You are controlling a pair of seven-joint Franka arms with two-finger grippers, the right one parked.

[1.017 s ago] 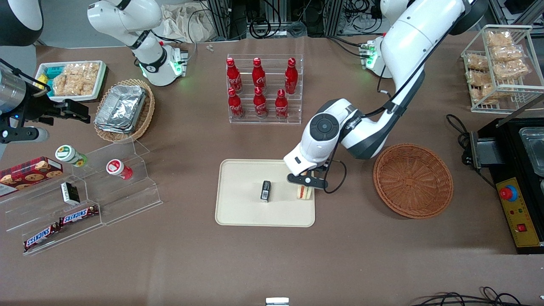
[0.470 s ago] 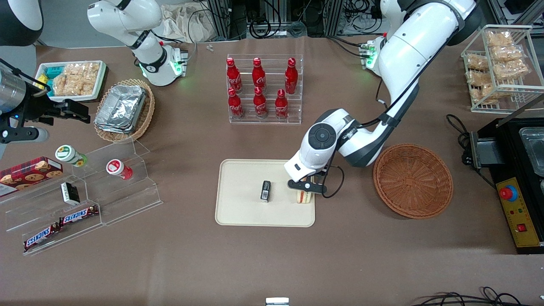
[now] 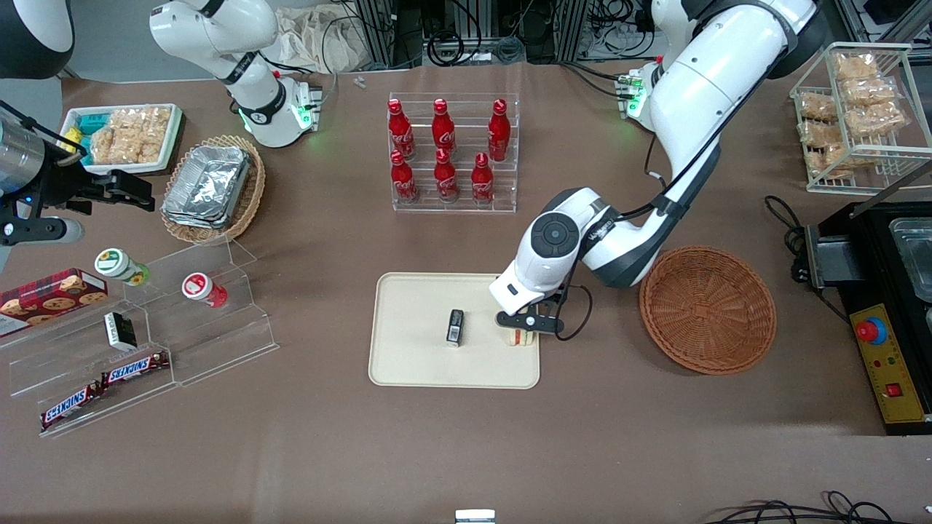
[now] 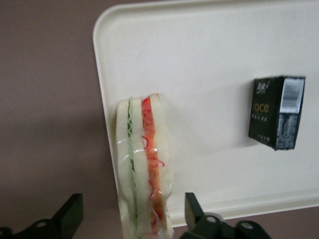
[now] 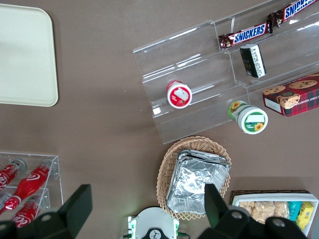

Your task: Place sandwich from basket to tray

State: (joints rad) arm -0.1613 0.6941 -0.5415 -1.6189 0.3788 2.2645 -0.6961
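The sandwich (image 3: 519, 337) (image 4: 143, 164), a wrapped wedge of white bread with red and green filling, stands on its edge on the cream tray (image 3: 415, 349) (image 4: 209, 64), at the tray's rim nearest the basket. My gripper (image 3: 526, 322) (image 4: 133, 219) hovers just above it, open, one finger (image 4: 70, 215) on each side with a gap to the bread. The reddish-brown wicker basket (image 3: 708, 308) sits empty toward the working arm's end of the table.
A small black box (image 3: 455, 326) (image 4: 277, 112) stands on the tray beside the sandwich. A clear rack of red cola bottles (image 3: 453, 151) is farther from the front camera than the tray. Acrylic shelves with snacks (image 3: 138, 327) lie toward the parked arm's end.
The gripper has let go of the sandwich and risen slightly; the sandwich stays standing on the tray's edge. The arm's wrist hardly shifted sideways.
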